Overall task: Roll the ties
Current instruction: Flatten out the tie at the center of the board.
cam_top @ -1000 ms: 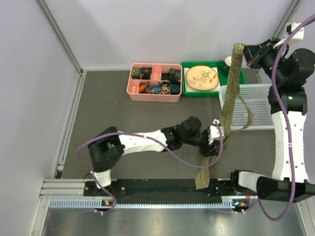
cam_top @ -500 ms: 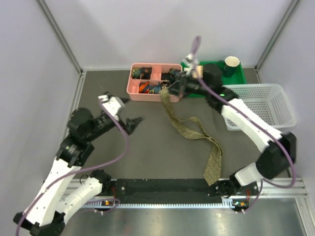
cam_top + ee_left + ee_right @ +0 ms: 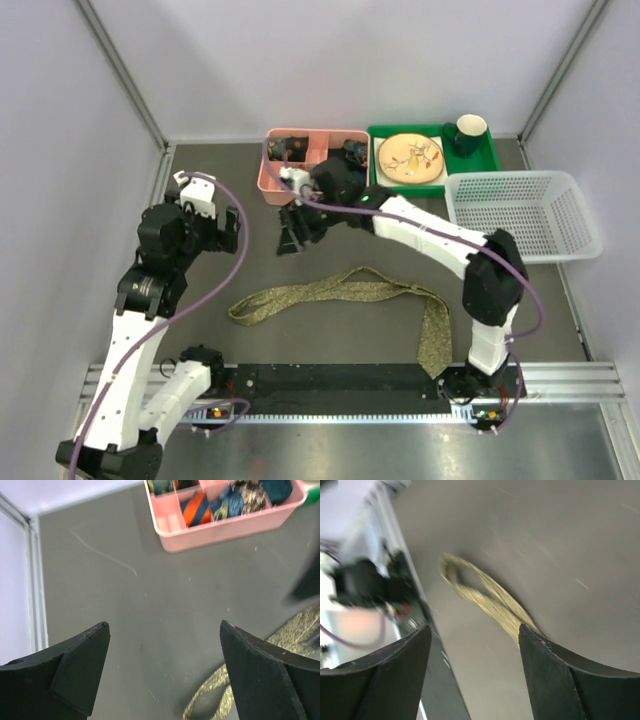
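**tiefan22:** quick q, where's the tie rn? either hand got it?

**yam_watcher:** nope. The tie [image 3: 345, 290] is flat on the surface [image 3: 330, 340], stretched out sideways w/ a shallow hump in the middle. The wide end is bent back toward the arm bases. Nothing's touching it.

**tiefan22:** ok, right hand then?

**yam_watcher:** The right hand [image 3: 474, 628] is up off the surface, fingers apart, nothing btwn them. On the top cam the tie sits on the near side of it, toward the bases, not directly under. The wrist cam's blurry, but the tie shows past the fingertips, and its end looks folded into a small loop.

**tiefan22:** and the left?

**yam_watcher:** The left hand [image 3: 162, 625] is spread v wide, empty too, and clear of the tie. On its own cam the tie is low and off to the right, partly behind the right finger. Straight ahead of it is the pink box [image 3: 225, 527], divided, w/ bits of fabric in the compartments. One is orange/navy striped.

**tiefan22:** anything else nearby?

**yam_watcher:** A white mesh basket [image 3: 520, 215] is well off to the right of the right hand, apart from the tie.
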Robot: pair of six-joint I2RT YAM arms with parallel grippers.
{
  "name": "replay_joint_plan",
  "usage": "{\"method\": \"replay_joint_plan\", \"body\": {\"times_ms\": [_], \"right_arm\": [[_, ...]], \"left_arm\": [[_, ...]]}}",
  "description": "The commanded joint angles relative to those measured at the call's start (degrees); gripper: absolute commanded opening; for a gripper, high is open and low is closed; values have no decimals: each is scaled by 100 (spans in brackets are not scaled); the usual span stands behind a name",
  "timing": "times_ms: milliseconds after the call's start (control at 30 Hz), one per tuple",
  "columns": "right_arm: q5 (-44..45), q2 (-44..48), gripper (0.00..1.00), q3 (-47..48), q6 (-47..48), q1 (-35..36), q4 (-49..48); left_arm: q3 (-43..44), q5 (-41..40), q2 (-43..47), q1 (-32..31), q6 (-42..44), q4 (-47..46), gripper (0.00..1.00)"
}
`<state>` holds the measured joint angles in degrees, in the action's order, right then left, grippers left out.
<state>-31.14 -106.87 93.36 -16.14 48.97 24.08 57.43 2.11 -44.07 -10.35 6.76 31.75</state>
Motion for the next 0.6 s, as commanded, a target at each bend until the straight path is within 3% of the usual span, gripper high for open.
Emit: {"method": "replay_joint_plan", "body": {"times_ms": [0, 100, 233, 367, 567], "right_arm": [[-314, 1290, 70, -229, 1979, -993, 2220], [44, 1965, 71, -868, 3509, -1722, 3537], [1186, 2933, 70, -2354, 4976, -2330, 3956], [2189, 3681, 70, -3979, 5270, -2515, 3579], [2708, 3718, 72, -4966, 4981, -2542, 2850]], "left_arm": [[233, 981, -477, 463, 333, 392, 96], [453, 1815, -1249, 622, 817, 831, 99], [918, 2723, -2428, 631, 2683, 2190, 94], [867, 2795, -3193, 631, 3366, 2591, 93], [524, 2769, -3748, 613, 3797, 2810, 94]]}}
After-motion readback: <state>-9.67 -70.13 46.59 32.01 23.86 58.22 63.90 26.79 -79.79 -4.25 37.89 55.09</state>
